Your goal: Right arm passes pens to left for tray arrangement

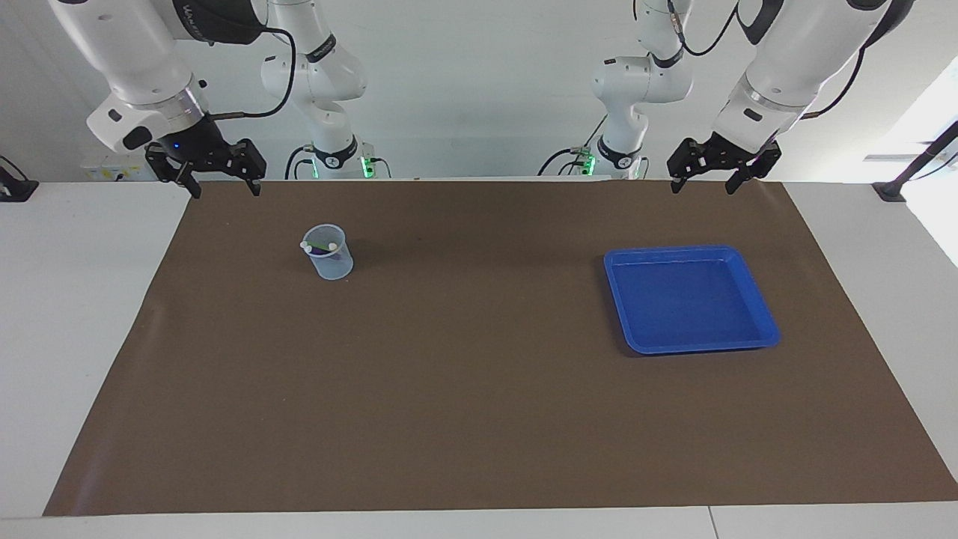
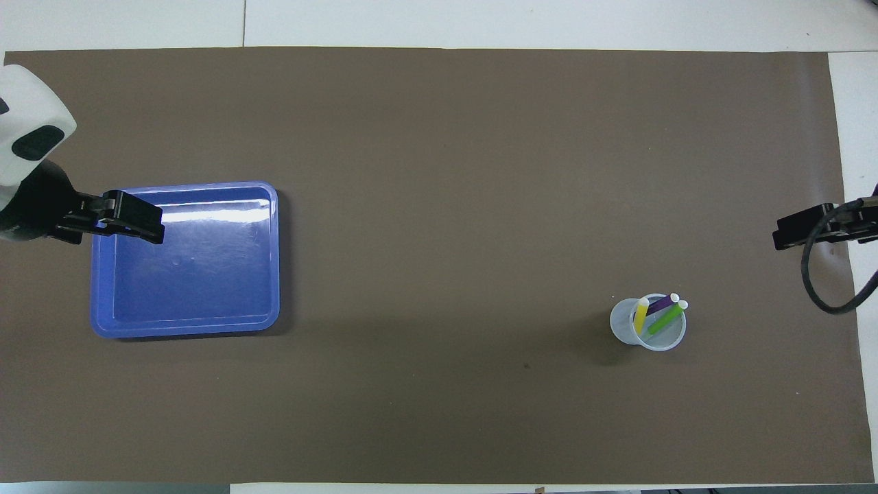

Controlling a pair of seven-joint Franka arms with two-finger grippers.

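A white worktop (image 1: 82, 314) carries a broad brown mat (image 1: 479, 389). A plain white wall (image 1: 479, 90) rises at the robots' end. Bright daylight (image 1: 935, 120) enters near the left arm's end.

Three pens (image 2: 657, 314) stand in one clear plastic cup (image 2: 625, 328): one yellow pen (image 2: 641, 315), one purple pen (image 2: 662, 304) and one green pen (image 2: 665, 320). One blue tray (image 2: 185, 328) lies on one brown mat (image 2: 439, 206) covering the bench. Two arms are present, each with one gripper: the left gripper (image 1: 701, 186) and the right gripper (image 1: 224, 189).
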